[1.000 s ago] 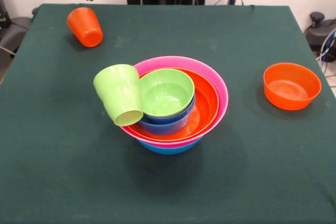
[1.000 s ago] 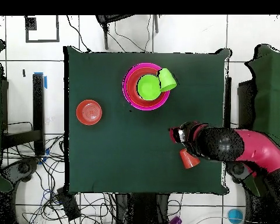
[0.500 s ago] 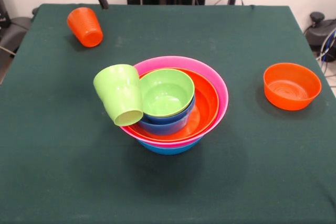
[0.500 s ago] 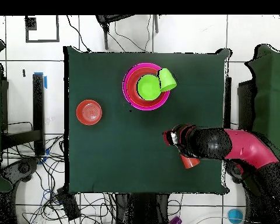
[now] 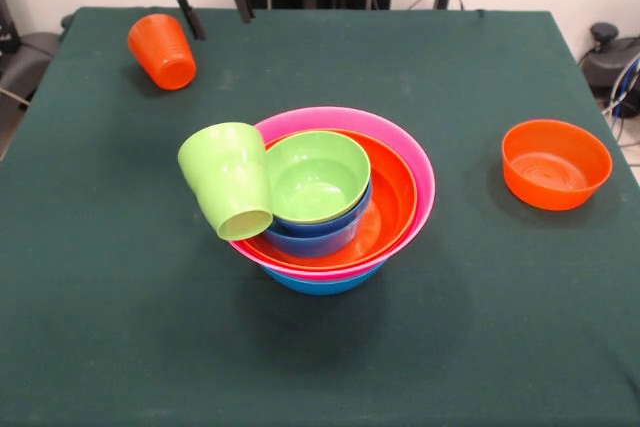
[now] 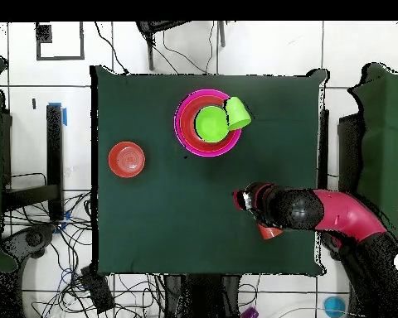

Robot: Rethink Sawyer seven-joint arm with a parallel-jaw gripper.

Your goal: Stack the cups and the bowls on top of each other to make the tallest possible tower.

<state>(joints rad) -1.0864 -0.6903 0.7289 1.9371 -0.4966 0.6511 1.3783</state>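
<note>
The tower (image 5: 332, 197) stands mid-table: a large blue bowl (image 5: 318, 283) at the bottom, then a pink bowl (image 5: 408, 152), an orange bowl (image 5: 395, 197), a small blue bowl (image 5: 312, 235) and a lime-green bowl (image 5: 318, 175) on top. A lime-green cup (image 5: 228, 179) leans tilted against the tower's left rim, base toward the camera. An orange cup (image 5: 162, 51) lies on its side at the far left. My gripper (image 5: 217, 15) hangs open just right of the orange cup, holding nothing. From overhead, the tower (image 6: 207, 122), the green cup (image 6: 238, 113) and the gripper (image 6: 244, 199) show; the arm partly hides the orange cup (image 6: 271, 233).
A small orange bowl (image 5: 556, 163) sits alone, upright, on the right of the green tablecloth (image 5: 120, 327); overhead it shows as the orange bowl (image 6: 127, 159). Cables and equipment lie off the table's edges.
The gripper has come down into the front view and shifted right, beside the orange cup. Cups and bowls have not moved.
</note>
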